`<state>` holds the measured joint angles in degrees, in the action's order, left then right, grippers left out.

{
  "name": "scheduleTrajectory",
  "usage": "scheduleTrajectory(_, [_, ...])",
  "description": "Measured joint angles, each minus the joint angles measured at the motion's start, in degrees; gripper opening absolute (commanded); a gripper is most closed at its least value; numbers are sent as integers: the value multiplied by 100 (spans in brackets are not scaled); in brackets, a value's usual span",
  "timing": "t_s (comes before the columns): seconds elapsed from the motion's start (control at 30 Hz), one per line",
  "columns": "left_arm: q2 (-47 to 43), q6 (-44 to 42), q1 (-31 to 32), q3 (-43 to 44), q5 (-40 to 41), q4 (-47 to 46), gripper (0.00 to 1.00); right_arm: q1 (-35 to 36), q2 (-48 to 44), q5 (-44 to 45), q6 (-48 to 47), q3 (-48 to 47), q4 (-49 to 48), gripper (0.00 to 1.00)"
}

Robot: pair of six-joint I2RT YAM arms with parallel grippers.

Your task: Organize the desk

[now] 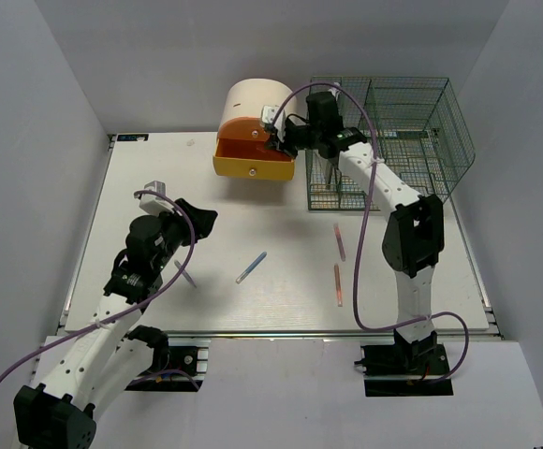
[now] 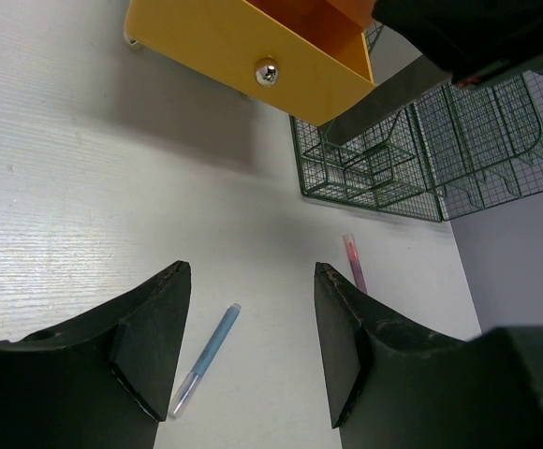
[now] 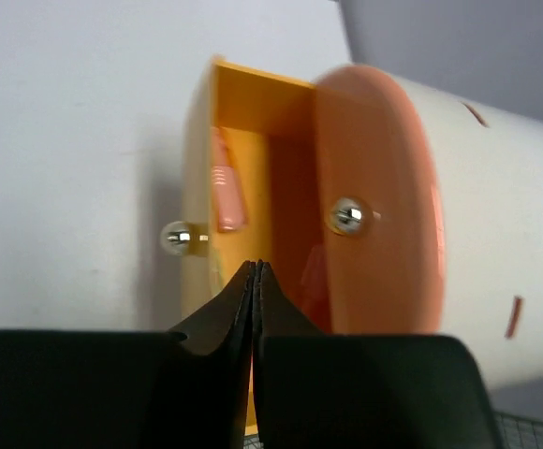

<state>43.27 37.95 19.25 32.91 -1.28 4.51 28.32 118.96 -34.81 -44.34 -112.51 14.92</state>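
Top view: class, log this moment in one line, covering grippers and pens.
left gripper: open, empty | right gripper: shut, at open yellow drawer | blue pen, two red pens: loose on desk

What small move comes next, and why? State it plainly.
Probably move the shut right gripper across to the front of the yellow drawer. The left gripper's jaws stand open and empty above the desk, with the blue pen lying loose below, roughly between them in the left wrist view. The yellow drawer stands open.
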Motion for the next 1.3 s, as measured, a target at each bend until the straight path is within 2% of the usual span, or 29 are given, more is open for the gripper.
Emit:
scheduleTrajectory(0.17, [0,0,0,0,0,2,65,11,-105,-1021,-713,-203,975,0])
scheduleTrajectory(0.3, [-22,-2,0,0,4,57,65,118,-105,-1032,-1121,-398,1510,0])
scheduleTrajectory(0.9, [-98,4,0,-31,4,153,65,573,479,1338,-1311,-385,1469,0])
scheduleTrajectory(1.3, [-98,2,0,-31,4,153,65,697,844,2625,-1126,-385,640,0])
